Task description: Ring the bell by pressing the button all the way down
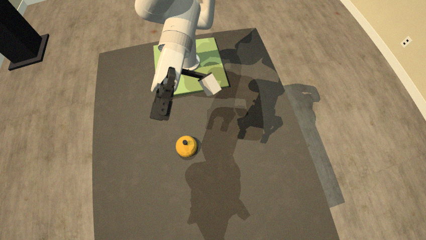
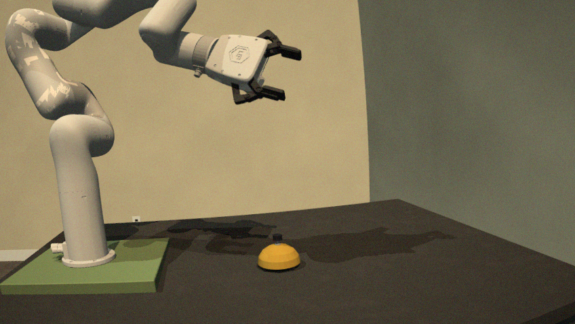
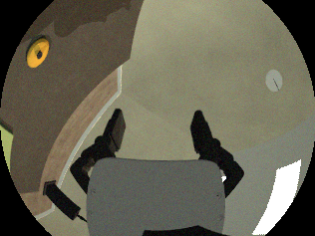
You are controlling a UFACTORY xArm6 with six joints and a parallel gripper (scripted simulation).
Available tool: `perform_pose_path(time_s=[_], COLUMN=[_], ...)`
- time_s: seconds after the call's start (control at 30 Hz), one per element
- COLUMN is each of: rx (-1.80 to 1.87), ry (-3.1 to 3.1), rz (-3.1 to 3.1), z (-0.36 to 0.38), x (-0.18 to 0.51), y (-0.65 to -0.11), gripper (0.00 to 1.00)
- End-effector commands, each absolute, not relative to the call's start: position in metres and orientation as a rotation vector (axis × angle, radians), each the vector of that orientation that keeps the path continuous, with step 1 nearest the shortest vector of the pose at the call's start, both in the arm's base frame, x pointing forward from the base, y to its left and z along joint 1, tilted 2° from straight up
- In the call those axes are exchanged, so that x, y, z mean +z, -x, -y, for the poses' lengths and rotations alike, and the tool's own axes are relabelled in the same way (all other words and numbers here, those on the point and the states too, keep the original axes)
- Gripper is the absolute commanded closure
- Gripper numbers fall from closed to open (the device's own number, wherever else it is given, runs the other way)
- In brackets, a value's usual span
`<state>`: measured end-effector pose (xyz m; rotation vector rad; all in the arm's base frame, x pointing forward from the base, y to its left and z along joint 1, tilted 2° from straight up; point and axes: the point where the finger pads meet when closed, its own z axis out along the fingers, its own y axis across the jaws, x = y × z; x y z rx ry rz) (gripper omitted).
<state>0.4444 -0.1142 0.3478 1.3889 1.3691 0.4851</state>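
Note:
The bell (image 1: pixel 186 146) is an orange dome with a small dark button (image 1: pixel 185 142) on top. It stands upright on the dark table, near its middle. It also shows in the exterior view (image 2: pixel 279 256) and small at the upper left of the wrist view (image 3: pixel 37 52). My gripper (image 2: pixel 286 72) is open and empty. It hangs high in the air, far above the table, pointing roughly sideways. In the overhead view the gripper (image 1: pixel 161 110) is well apart from the bell, toward the arm's base. In the wrist view the gripper's two fingers stand wide apart.
The arm's base stands on a green plate (image 2: pixel 84 265) at one end of the table. A dark pillar (image 1: pixel 20 38) stands on the floor off the table. Walls lie beyond the table's far edges.

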Motion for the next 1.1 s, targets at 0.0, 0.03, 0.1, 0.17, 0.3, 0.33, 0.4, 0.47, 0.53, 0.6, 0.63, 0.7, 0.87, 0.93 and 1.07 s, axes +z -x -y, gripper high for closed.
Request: perform_pose_path(time_s=[0.0, 0.03, 0.1, 0.17, 0.3, 0.33, 0.4, 0.47, 0.53, 0.6, 0.63, 0.7, 0.87, 0.93, 1.07], rx=[0.487, 0.486, 0.482, 0.478, 0.472, 0.462, 0.46, 0.448, 0.442, 0.442, 0.442, 0.442, 0.442, 0.417, 0.391], ry=[-1.308, -1.292, -1.256, -1.222, -1.186, -1.134, -1.125, -1.074, -1.052, -1.052, -1.052, -1.052, -1.052, -0.974, -0.904], rz=[-1.544, -1.58, -1.656, -1.727, -1.798, -1.901, -1.919, -2.014, -2.055, -2.055, -2.055, -2.055, -2.055, -2.194, -2.315], z=[0.095, 0.091, 0.084, 0.077, 0.071, 0.063, 0.061, 0.055, 0.053, 0.053, 0.053, 0.053, 0.053, 0.047, 0.044], x=[0.334, 0.33, 0.322, 0.314, 0.306, 0.293, 0.29, 0.278, 0.272, 0.272, 0.272, 0.272, 0.272, 0.252, 0.235], y=[-0.461, -0.464, -0.468, -0.472, -0.475, -0.477, -0.478, -0.478, -0.478, -0.478, -0.478, -0.478, -0.478, -0.476, -0.472], gripper=[0.0, 0.0, 0.0, 0.0, 0.0, 0.0, 0.0, 0.0, 0.0, 0.0, 0.0, 0.0, 0.0, 0.0, 0.0])
